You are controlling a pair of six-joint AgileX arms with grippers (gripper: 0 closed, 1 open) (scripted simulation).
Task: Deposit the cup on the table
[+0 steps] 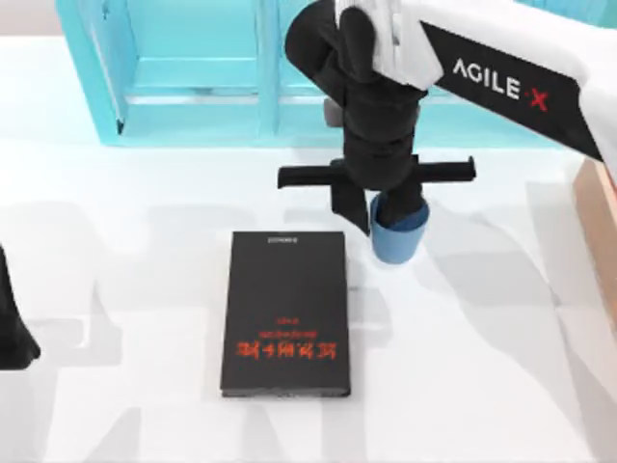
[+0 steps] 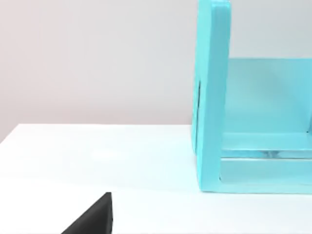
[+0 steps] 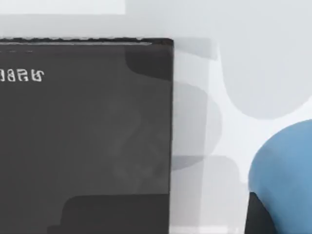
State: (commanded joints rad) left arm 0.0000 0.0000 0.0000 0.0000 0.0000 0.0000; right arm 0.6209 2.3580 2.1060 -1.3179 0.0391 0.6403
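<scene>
The blue cup (image 1: 397, 241) stands upright just right of the black book's far right corner, low over the white table (image 1: 501, 386); whether its base touches the table I cannot tell. My right gripper (image 1: 381, 217) comes down on it from above, one finger inside the rim and one outside its left wall, shut on the cup. In the right wrist view the cup (image 3: 285, 170) sits close, with a dark finger (image 3: 253, 217) against it. My left arm (image 1: 12, 328) is parked at the table's left edge.
A black book with red lettering (image 1: 285, 313) lies flat at mid-table, left of the cup. A turquoise shelf unit (image 1: 193, 68) spans the back of the table; its side panel (image 2: 209, 97) faces the left wrist camera. White tabletop lies open right of the cup.
</scene>
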